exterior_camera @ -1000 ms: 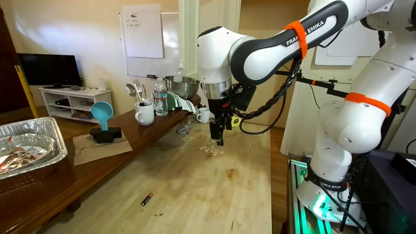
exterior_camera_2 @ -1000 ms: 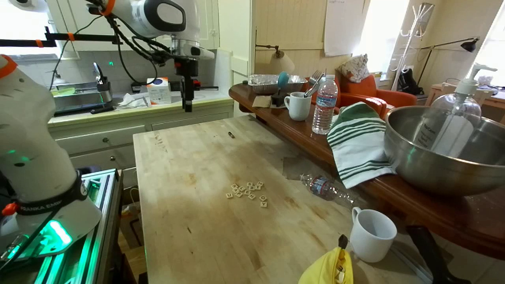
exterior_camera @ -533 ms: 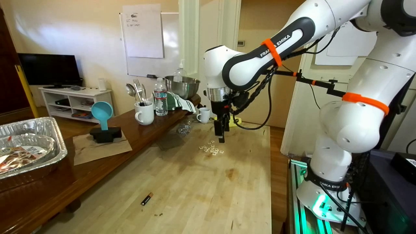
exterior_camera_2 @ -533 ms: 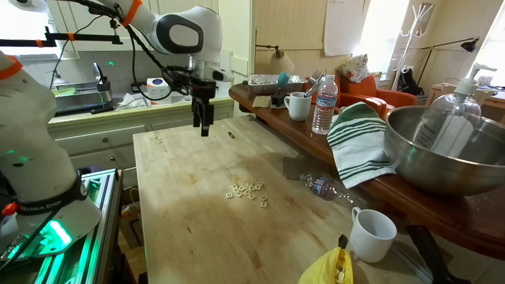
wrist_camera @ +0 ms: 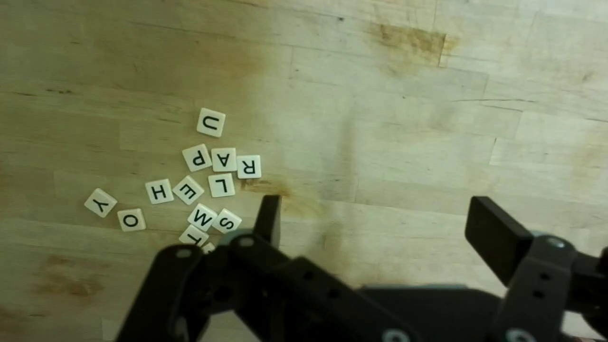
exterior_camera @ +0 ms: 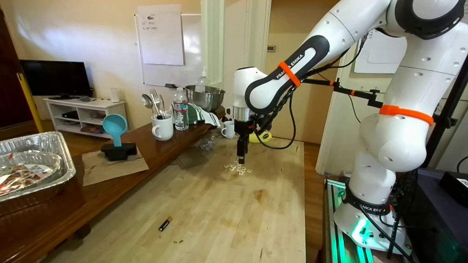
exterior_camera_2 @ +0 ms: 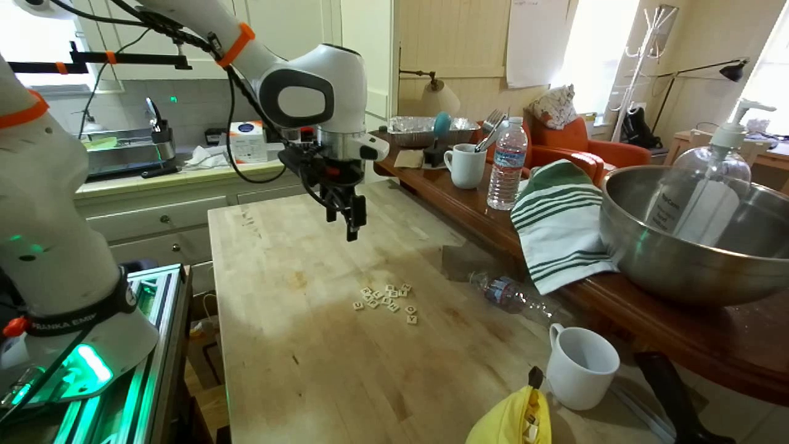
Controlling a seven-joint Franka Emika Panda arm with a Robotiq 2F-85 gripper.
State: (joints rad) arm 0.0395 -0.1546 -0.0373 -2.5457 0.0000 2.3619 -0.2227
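My gripper [wrist_camera: 377, 213] is open and empty in the wrist view, its two black fingers wide apart over bare wood. It hangs above the wooden table [exterior_camera_2: 296, 345] and shows in both exterior views [exterior_camera: 241, 157] [exterior_camera_2: 343, 227]. Nearest to it are several small cream letter tiles, face up in a loose cluster. In the wrist view they lie left of the jaws, among them the R tile [wrist_camera: 249, 166], the S tile [wrist_camera: 226, 221] and the U tile [wrist_camera: 211, 122]. The left finger partly hides a tile at the cluster's lower edge. The tiles also show in an exterior view [exterior_camera_2: 386, 301].
A battery [exterior_camera: 165, 223] lies on the table. A fallen plastic bottle [exterior_camera_2: 508, 295], a white mug [exterior_camera_2: 582, 368] and a yellow pouch [exterior_camera_2: 508, 419] lie along one side. A raised brown ledge [exterior_camera: 139, 146] bears a cutlery mug [exterior_camera: 163, 128], water bottle [exterior_camera: 181, 111] and steel bowl [exterior_camera_2: 696, 246].
My gripper has come down and across the table toward the letter tiles. It has also turned about its vertical axis. The tiles and other objects have not moved.
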